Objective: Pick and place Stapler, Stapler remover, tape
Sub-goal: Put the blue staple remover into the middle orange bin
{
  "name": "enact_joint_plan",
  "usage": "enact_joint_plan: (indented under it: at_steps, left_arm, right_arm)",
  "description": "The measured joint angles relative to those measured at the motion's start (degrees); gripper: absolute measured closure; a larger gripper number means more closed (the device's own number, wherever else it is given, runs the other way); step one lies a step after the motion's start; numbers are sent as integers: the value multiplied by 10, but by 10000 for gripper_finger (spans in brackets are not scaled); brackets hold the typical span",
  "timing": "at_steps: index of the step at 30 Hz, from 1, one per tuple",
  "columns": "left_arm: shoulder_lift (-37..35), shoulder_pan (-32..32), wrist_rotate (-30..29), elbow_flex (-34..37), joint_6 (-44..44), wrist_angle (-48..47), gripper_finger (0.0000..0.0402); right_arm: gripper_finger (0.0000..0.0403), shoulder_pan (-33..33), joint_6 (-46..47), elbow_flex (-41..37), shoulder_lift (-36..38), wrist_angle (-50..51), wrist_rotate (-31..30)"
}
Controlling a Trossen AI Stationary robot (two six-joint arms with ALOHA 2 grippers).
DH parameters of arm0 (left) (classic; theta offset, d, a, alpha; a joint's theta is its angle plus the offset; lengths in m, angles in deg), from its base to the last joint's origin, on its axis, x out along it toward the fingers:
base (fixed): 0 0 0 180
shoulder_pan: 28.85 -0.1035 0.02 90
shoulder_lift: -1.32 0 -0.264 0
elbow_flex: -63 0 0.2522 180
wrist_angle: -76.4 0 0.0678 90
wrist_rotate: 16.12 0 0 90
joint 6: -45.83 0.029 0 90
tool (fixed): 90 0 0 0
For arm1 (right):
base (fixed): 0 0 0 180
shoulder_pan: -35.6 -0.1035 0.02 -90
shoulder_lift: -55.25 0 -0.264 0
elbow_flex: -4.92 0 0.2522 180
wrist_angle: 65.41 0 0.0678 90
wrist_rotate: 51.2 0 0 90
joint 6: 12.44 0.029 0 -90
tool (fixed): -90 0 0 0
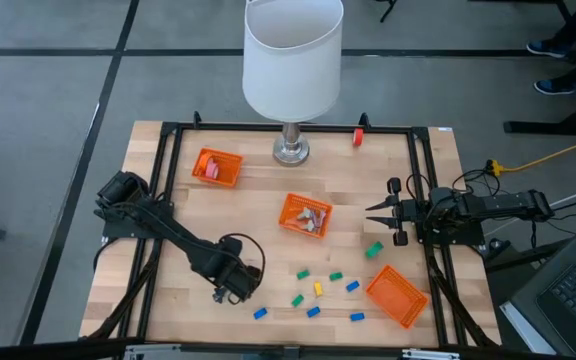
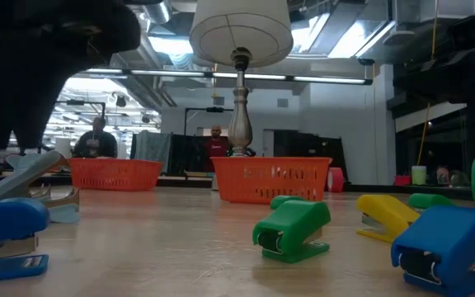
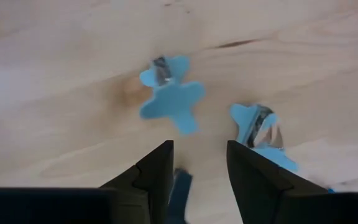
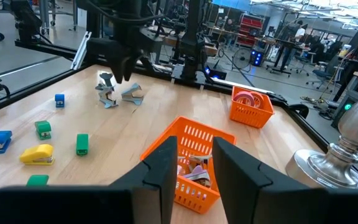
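- Left hand (image 3: 197, 180): poised low over the wooden surface (image 1: 218, 215) at its front-left part; fingers apart, nothing held.
- Staple removers (image 3: 169, 99): two pale blue winged pieces with silvery jaws, lying on the surface just ahead of the left hand. Judged light and stiff; the wings are thin and smooth and likely to slip, so hold is best taken across the narrow waist between the wings.
- Staplers (image 1: 317, 289): small blue, green and yellow ones scattered across the front-centre of the surface. Judged light, hard-shelled and firm enough to be gripped across the sides of the body.
- Tape (image 1: 207, 168): pink roll seen lying in the orange basket (image 1: 230, 177) at the rear left; light, rounded, apt to roll.
- Middle basket (image 1: 290, 210): already holds pale silvery pieces.
- Third basket (image 1: 396, 296): at the front right, tilted.
- Right hand (image 1: 370, 210): waiting at the right edge, fingers apart, empty.
- Lamp (image 1: 292, 60): standing at the rear centre.
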Motion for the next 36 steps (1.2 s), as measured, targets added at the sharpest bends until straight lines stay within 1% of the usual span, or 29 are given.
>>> enact_joint_plan:
  at_steps: [4,7,12,17,21,26,32,33,36]
  left_arm:
    - [0,1,3,33,-15,41,236]
    - [0,2,-3,52,-33,46,219]
    - [0,2,-4,63,-45,46,196]
    - [0,1,-28,63,-35,48,191]
    - [3,-4,-28,65,-26,48,212]
    - [18,-19,-26,66,-2,55,260]
    - [31,-46,-25,66,81,68,324]
    - [31,-50,-29,66,95,74,332]
    - [30,-62,-37,66,137,75,334]
  right_arm:
    - [297,0,0,0,0,0,0]
    - [297,0,0,0,0,0,0]
    - [297,0,0,0,0,0,0]
    - [297,0,0,0,0,0,0]
    - [297,0,0,0,0,0,0]
    - [297,0,0,0,0,0,0]
    - [297,0,0,0,0,0,0]
    - [297,0,0,0,0,0,0]
    - [297,0,0,0,0,0,0]
